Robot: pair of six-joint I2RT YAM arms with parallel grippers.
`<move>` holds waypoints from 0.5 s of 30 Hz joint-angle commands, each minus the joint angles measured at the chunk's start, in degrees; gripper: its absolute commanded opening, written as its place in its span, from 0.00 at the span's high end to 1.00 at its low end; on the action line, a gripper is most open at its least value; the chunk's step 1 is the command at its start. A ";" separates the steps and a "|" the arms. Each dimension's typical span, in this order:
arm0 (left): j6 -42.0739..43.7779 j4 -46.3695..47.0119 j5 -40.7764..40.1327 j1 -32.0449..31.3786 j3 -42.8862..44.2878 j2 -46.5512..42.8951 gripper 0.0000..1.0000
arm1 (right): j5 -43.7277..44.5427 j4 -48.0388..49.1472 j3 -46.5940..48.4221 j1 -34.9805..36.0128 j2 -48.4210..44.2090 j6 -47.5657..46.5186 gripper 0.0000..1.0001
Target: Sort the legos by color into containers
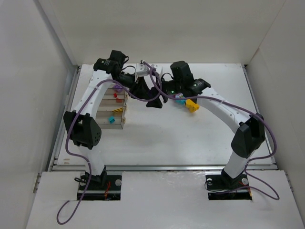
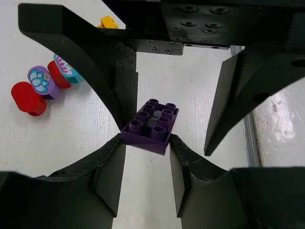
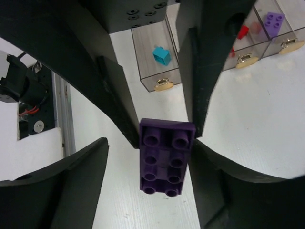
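White tabletop (image 1: 190, 138) boxed in by plain walls is your workspace, and above its middle the 2 arms meet tip to tip over 1 purple 8-stud brick (image 2: 151, 125). Your left gripper (image 2: 146, 140) is clamped on the brick's short end, studs facing its camera. Your right gripper (image 3: 148, 148) has its jaws apart around the same brick, 1 finger well clear of it and the other just beside it. This reads as a handover. The loose legos, such as the yellow brick (image 1: 192, 105) and the red round piece (image 2: 28, 98), lie on the right arm's side. The row of 4 clear bins (image 1: 125, 112) sits on the left arm's side, so the left arm is the one placed to deliver. The right wrist view shows a lighter purple brick (image 3: 274, 20) already in 1 bin and a cyan brick (image 3: 162, 55) in another. Judging by color, the purple bin is your target.
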 commanded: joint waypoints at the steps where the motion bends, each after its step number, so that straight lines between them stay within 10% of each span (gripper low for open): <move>1: -0.69 0.39 3.13 -0.34 2.00 -1.32 1.00 | 0.10 0.78 0.28 1.34 -1.00 -0.09 0.27; 8: -0.69 0.39 1.46 0.19 2.00 -0.79 1.00 | 5.54 3.51 -2.09 1.34 -4.24 1.75 0.00; 15: -0.69 0.39 -0.99 1.33 0.94 0.78 1.00 | 8.97 7.63 -5.25 -1.82 -6.18 6.58 0.00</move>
